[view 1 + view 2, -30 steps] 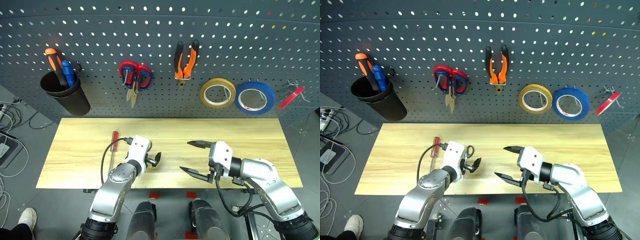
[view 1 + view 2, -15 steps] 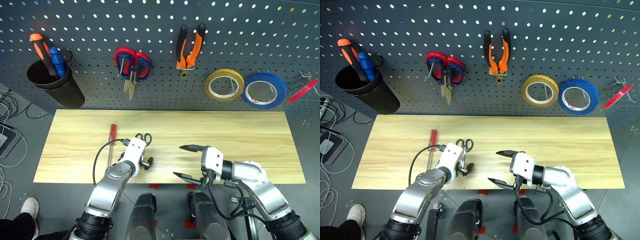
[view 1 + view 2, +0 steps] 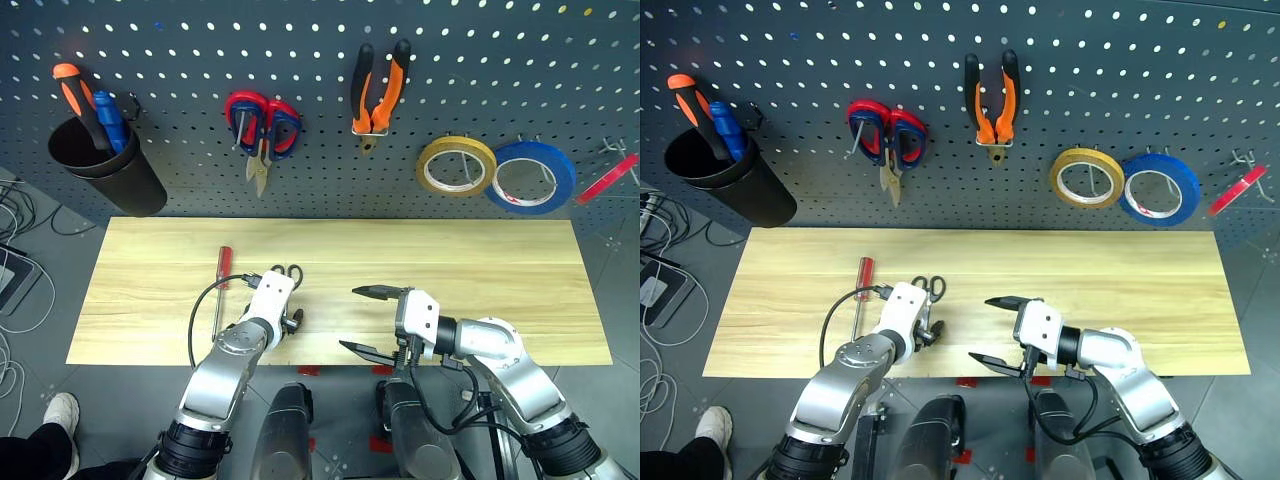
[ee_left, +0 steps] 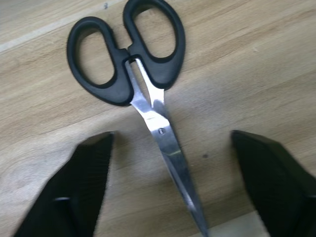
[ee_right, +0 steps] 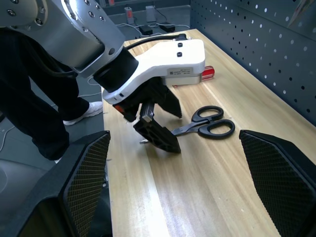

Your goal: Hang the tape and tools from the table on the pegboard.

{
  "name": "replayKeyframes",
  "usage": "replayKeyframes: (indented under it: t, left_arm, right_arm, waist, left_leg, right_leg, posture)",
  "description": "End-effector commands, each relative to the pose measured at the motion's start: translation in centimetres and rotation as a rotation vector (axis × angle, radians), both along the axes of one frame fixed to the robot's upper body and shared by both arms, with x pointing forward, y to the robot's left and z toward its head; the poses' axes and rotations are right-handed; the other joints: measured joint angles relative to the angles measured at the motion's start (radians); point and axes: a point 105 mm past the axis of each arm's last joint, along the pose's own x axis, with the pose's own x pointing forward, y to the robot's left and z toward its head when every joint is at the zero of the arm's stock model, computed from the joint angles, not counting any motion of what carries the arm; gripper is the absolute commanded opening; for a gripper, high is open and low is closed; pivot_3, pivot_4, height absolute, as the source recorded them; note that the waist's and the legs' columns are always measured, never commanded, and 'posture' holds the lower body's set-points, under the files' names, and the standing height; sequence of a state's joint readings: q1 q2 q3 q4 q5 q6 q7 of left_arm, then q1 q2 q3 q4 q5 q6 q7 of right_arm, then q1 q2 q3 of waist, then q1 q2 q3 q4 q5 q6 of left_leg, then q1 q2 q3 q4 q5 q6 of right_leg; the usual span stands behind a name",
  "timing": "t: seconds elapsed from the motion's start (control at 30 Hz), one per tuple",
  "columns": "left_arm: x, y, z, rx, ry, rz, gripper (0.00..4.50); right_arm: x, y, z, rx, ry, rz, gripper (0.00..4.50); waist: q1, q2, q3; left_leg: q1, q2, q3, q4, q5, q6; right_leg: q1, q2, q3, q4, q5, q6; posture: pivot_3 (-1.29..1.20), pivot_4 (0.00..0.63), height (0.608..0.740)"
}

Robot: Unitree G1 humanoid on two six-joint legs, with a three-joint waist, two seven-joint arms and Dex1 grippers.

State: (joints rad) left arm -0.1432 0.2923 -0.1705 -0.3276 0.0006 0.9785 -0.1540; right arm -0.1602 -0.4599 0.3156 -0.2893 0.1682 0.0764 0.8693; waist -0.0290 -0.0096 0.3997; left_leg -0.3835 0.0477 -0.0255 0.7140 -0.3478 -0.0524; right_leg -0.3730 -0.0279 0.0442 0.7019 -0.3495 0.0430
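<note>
Small black-handled scissors [image 4: 126,49] lie flat on the pale wood table [image 3: 480,270], blades toward the front edge. My left gripper [image 4: 171,136] points down over them, open, one finger on each side of the blades without touching. The right wrist view shows the left gripper [image 5: 155,123] over the scissors [image 5: 207,126] too. My right gripper [image 3: 350,318] hovers open and empty just right of them, pointing left. A red-handled screwdriver [image 3: 222,285] lies left of my left arm. Pliers [image 3: 378,95] and yellow tape [image 3: 456,165] hang on the pegboard [image 3: 480,60].
Red-handled scissors [image 3: 260,125] and a blue tape roll [image 3: 530,177] also hang on the pegboard. A black cup [image 3: 105,175] at its left holds orange and blue screwdrivers. A red strip [image 3: 612,178] hangs at far right. A cable runs along my left arm.
The camera has tipped downward, shifting the whole picture. My left gripper has tilted down over the scissors' blades. The right gripper has edged slightly left.
</note>
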Motion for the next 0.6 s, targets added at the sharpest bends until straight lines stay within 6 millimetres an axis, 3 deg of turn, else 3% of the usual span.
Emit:
replayKeyframes:
  t: [0.03,0.3,0.6]
  left_arm:
    - [-0.76,1.04,-1.0,0.035,0.039,0.038,2.48]
    - [-0.86,1.51,-0.91,0.031,0.039,0.042,0.16]
    - [-0.58,1.01,-0.47,0.033,0.014,0.013,0.15]
  right_arm:
    - [-0.31,0.21,0.51,0.024,-0.013,0.009,4.5]
    - [0.08,0.21,0.54,0.032,-0.01,-0.008,4.5]
    - [0.51,0.0,1.2,0.054,-0.031,-0.023,4.5]
  waist:
    - [0.0,0.0,0.001]
    - [0.0,0.0,0.01]
    - [0.0,0.0,0.011]
  left_leg:
    - [0.0,0.0,0.0,0.0,0.0,0.0]
    - [0.0,0.001,0.0,-0.001,0.001,-0.001]
    - [0.0,0.001,0.0,-0.002,0.001,-0.002]
  right_leg:
    - [0.0,0.0,0.0,0.0,0.0,0.0]
    - [0.0,-0.001,0.0,-0.002,0.0,0.0]
    - [0.0,-0.005,-0.001,-0.003,0.0,0.0]
  posture:
    - [-0.02,0.458,0.74]
    - [-0.01,0.463,0.74]
    - [-0.02,0.418,0.74]
